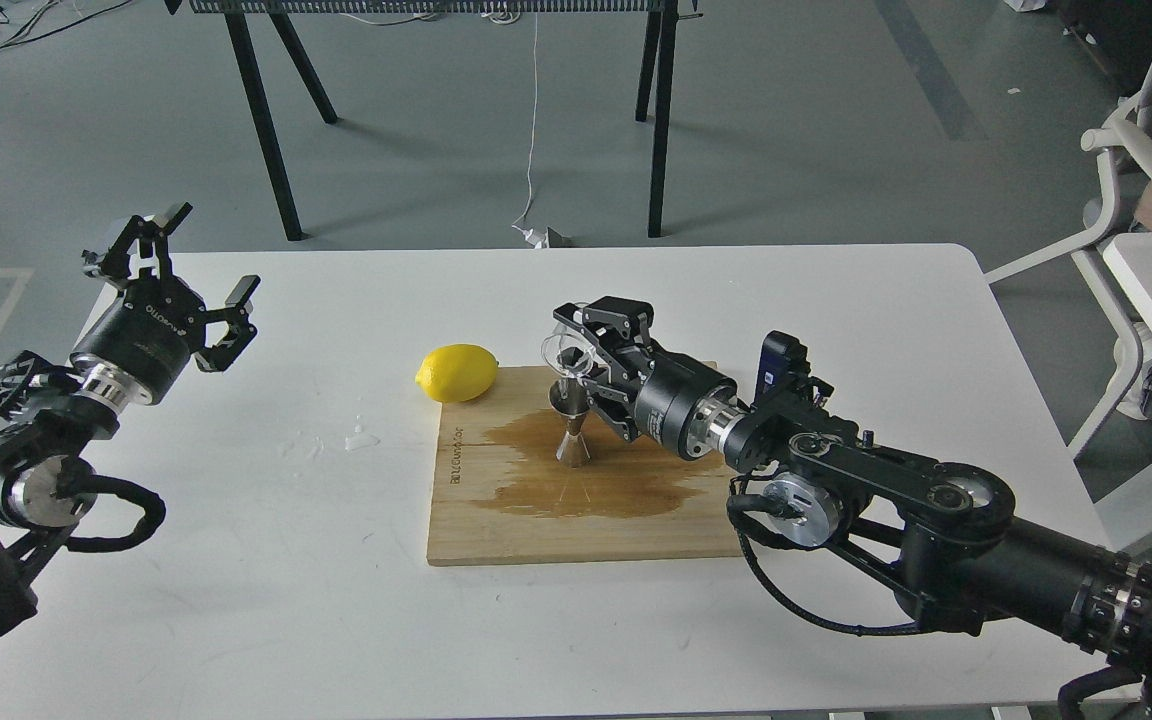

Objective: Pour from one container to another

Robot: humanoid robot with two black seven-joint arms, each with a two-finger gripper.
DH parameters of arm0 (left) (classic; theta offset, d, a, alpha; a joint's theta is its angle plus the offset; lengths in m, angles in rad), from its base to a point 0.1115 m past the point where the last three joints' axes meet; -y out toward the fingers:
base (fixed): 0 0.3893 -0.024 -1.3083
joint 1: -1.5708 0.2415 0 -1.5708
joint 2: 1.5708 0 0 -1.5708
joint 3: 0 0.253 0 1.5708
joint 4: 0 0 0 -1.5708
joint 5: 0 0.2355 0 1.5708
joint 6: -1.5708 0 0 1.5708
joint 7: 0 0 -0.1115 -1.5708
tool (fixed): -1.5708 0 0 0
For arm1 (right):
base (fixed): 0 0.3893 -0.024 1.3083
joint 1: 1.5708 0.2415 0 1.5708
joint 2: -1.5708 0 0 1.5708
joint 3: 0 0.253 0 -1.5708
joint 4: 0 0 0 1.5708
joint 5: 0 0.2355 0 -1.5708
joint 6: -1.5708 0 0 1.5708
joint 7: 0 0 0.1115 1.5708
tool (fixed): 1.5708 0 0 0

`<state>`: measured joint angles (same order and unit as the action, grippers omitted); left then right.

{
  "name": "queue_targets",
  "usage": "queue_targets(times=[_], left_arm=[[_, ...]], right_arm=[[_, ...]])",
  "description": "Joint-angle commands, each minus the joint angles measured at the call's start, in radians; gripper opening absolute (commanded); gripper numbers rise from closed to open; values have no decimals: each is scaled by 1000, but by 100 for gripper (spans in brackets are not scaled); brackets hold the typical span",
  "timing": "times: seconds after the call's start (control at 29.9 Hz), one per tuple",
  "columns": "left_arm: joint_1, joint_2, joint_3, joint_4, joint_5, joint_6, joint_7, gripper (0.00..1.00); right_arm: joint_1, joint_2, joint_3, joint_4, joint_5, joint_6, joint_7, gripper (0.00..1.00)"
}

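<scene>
The tiny clear cup [566, 353] is tipped on its side, mouth toward the left, right above the top cone of the steel jigger [569, 428]. My right gripper [584, 362] is shut on the cup. The jigger stands upright on a wooden board [496, 520], in the middle of a brown wet stain [586, 485]. My left gripper [201, 275] hovers open over the table's far left edge, away from both, with nothing between its fingers.
A yellow lemon [456, 372] rests at the board's back-left corner. Small clear droplets [361, 438] lie on the white table [236, 580] left of the board. Black table legs stand behind, and a white chair [1116, 200] is at the right.
</scene>
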<state>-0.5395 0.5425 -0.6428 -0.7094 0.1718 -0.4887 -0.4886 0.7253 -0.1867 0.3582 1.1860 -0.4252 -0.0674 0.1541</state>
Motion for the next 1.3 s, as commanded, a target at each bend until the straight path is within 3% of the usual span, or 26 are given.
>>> queue_targets(times=[0.0,1.27], left_arm=[[1,-1,0,1,0,0,0,99],[1,-12,0,1,0,0,0,99]], right_arm=[[5,-25,-4,3,0,0,-1,41],[88,-27,-114,-23,-64,-25,2,41]])
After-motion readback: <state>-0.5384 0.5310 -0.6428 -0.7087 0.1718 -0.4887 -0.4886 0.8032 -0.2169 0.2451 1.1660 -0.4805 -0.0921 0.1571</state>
